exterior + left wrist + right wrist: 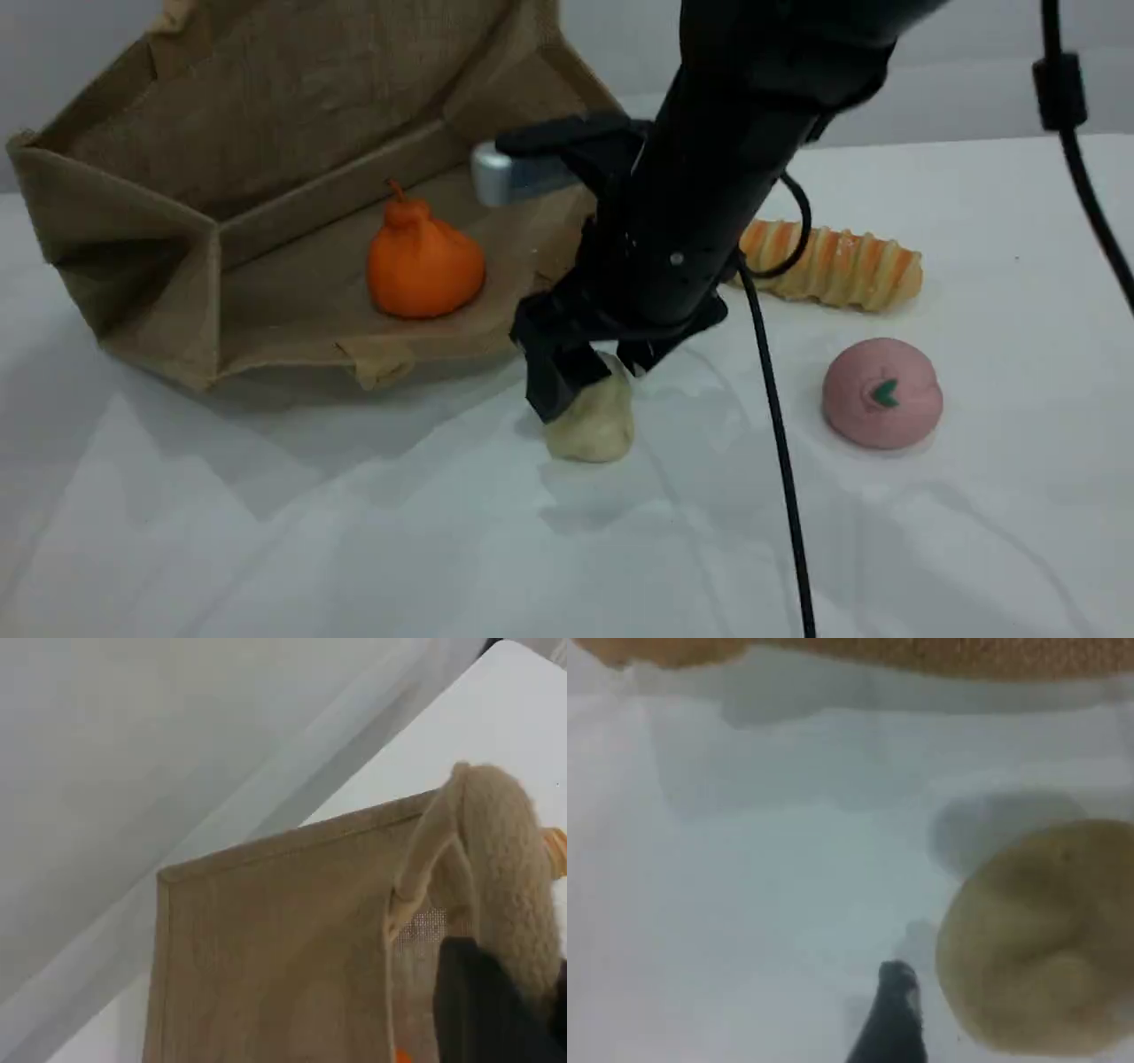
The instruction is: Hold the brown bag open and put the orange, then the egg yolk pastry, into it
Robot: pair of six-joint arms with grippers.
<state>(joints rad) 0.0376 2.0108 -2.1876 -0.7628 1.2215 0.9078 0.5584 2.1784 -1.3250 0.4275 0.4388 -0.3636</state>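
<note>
Right arm [718,151]: enters from above, slants down-left toward tabletop [266,532] middle. Right pincer [595,377]: points down, jaws spread wide, tips almost on tabletop; one dark fingertip [893,1014] shows in wrist view. Left arm: outside scene view. Left pincer [496,1010]: up off tabletop, clamped tight on bag handle [505,868]; only dark tip visible.

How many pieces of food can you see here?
4: orange in the brown bag; egg yolk pastry at the right end effector; striped bread behind it; pink bun at right. The arm may hide more.
</note>
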